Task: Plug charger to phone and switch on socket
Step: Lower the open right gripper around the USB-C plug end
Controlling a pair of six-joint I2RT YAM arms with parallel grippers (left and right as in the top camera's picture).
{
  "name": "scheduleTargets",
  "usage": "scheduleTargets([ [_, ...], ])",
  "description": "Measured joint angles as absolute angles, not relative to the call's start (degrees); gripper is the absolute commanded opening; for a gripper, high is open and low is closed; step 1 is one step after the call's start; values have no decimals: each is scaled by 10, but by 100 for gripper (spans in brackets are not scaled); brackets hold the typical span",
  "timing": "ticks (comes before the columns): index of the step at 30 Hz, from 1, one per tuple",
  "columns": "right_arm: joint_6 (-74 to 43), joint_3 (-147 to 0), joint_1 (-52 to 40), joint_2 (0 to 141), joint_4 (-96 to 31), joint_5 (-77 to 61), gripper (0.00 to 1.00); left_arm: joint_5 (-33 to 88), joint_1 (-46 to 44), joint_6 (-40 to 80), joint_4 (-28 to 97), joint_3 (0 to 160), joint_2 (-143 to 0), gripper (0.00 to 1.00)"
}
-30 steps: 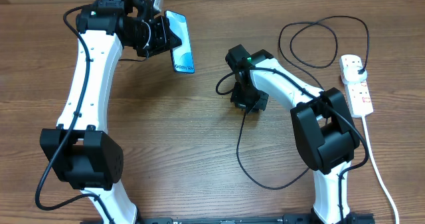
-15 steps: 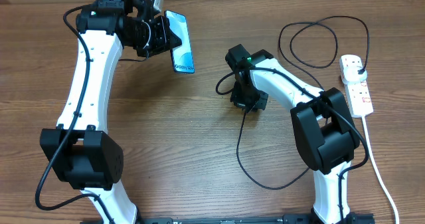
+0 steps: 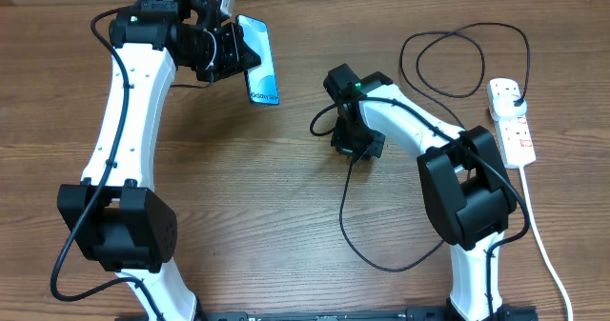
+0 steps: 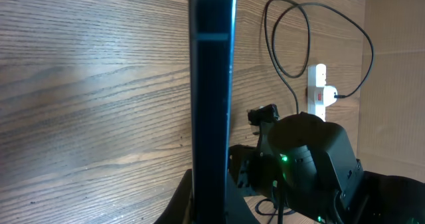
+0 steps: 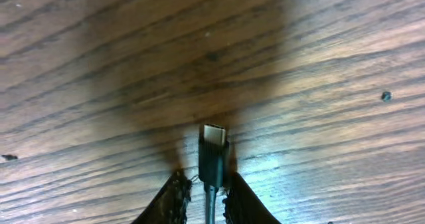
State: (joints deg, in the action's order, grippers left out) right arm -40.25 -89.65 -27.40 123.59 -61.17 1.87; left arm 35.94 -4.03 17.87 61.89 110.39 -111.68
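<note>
Black charger (image 5: 213, 154) tip pinched in my right gripper (image 5: 202, 187); left gripper (image 3: 232, 54) clamps phone (image 3: 262, 69) at ten o'clock. Plugging in and switching socket (image 3: 513, 123) remain.

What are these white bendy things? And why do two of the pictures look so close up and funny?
They are two robot arms. Each one ends in a two-finger pincher called a gripper. The wide picture is taken from above the table. The other two come from little cameras on the wrists, so everything there looks very close.

The left gripper holds the phone. Its wrist camera sees only the phone's thin dark edge. The right gripper pinches the charger just behind its small tip. You can see that in its wrist picture. The rest of that black cable loops across the table to the white power strip.
</note>
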Motion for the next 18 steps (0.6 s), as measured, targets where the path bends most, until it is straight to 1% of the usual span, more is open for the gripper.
scheduleTargets([
  [3,-400,-887,-274,1230,-599,16,17,359,-40,179,619,1104,-1117,4],
  [10,-391,-885,-274,1229,-594,12,17,359,-40,179,619,1104,-1117,4],
  [11,-390,-885,-274,1229,-595,13,17,359,-40,179,619,1104,-1117,4],
  [13,-390,-885,-274,1229,-596,13,21,359,-40,179,619,1104,-1117,4],
  [18,-388,-878,-273,1226,-591,13,20,359,-40,179,619,1104,-1117,4],
])
